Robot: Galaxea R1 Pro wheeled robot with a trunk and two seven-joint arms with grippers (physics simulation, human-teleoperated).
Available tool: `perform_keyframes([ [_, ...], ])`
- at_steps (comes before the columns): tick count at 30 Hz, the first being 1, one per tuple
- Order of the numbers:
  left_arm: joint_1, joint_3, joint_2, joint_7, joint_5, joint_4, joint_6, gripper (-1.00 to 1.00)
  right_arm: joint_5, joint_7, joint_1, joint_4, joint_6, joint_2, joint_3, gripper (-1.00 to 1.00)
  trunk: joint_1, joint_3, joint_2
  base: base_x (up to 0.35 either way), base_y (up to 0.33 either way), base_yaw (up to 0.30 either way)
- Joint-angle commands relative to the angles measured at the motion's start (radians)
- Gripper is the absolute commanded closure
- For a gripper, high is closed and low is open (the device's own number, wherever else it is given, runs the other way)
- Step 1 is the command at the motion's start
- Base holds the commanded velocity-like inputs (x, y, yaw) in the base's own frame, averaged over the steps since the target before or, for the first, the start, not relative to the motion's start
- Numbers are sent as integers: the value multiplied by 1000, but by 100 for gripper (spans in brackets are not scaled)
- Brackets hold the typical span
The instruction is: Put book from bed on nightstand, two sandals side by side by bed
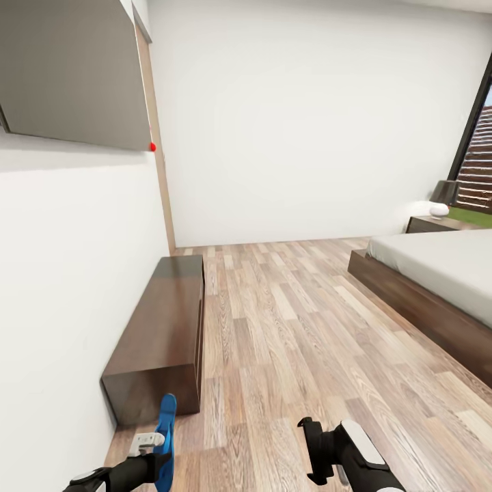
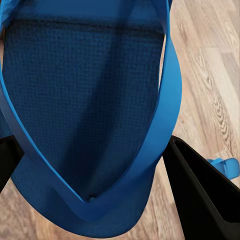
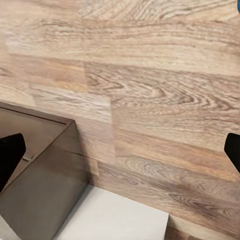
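**A:** What is nearest the camera?

**B:** At the bottom of the head view, the left gripper (image 1: 158, 456) holds one blue sandal (image 1: 166, 437) upright, its sole edge-on. The left wrist view shows that sandal (image 2: 85, 115) close up — textured footbed, strap looped across it — clamped between the dark fingers (image 2: 200, 195). A second sandal (image 2: 226, 166) lies on the floor planks just past the gripper.

**A:** And the right arm?

**B:** The right gripper (image 1: 320, 451) hangs over the wood floor (image 1: 294, 328), holding nothing. In its wrist view the fingertips (image 3: 10, 150) stand far apart at both edges — it is spread wide.

**A:** What lies further out?

**B:** On the left, a long low dark-brown cabinet (image 1: 164, 328) sits against the white wall (image 1: 68, 273), with a grey panel (image 1: 75, 68) mounted above it. On the right is the bed (image 1: 437, 287): dark frame, light grey mattress. Beyond its far end stands a nightstand (image 1: 427, 224) with a lamp (image 1: 443, 198) on top, beside a dark-framed window (image 1: 478, 157).
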Motion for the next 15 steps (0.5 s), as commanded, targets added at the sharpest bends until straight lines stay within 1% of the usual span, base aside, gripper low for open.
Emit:
perform_keyframes([
  [1,-1,2,0,-4,3,1,0,100,-1,-6,0,-2,5,1,-6,-100,4,-4,-8,0,0,0],
  [15,-1,5,0,-6,3,1,3,100,-1,-2,0,1,-2,1,-5,-100,57,-48,-106,0,0,0],
])
